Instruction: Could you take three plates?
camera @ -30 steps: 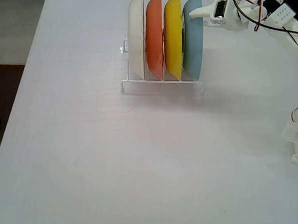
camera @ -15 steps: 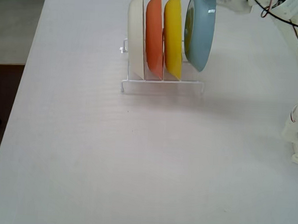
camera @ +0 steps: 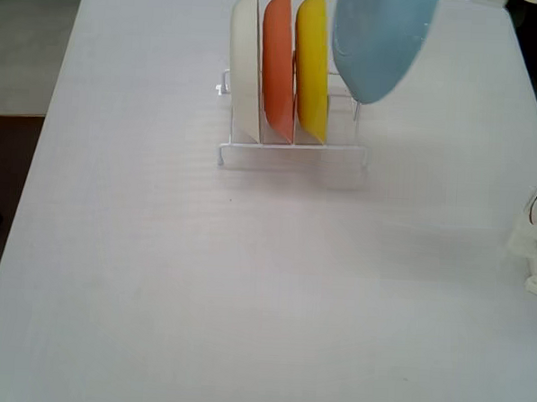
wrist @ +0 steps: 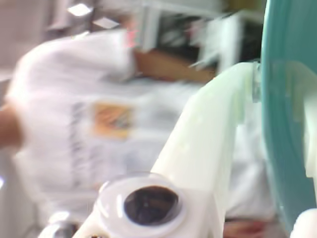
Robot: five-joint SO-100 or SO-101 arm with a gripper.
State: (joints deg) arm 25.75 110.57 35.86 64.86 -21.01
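The white wire plate rack (camera: 294, 151) stands on the pale grey table (camera: 201, 279) near its far edge. In the fixed view it holds three round plastic plates on edge, side by side: the cream-white plate (camera: 246, 65) in the leftmost slot, the orange plate (camera: 278, 62) next to it, and the yellow plate (camera: 312, 64) third. The rightmost slot of the rack holds nothing.

The light blue round plastic plate (camera: 378, 40) is out of the rack, raised in the air above and to the right of the yellow plate, tilted so its underside faces the camera; its upper part runs out of the top of the picture.

In the wrist view the same plate appears as a teal curved rim (wrist: 285, 114) along the right edge, with a white gripper finger (wrist: 218, 134) lying against its left side. The gripper (wrist: 270, 148) appears clamped on the light blue plate, though the picture is blurred and the second finger is barely in view.

Change from half a second ago: the light blue plate then hung edge-on just beside the yellow plate, close over the rack's right end; it now sits higher, further right and turned broadside. The other three plates and the rack have not moved.
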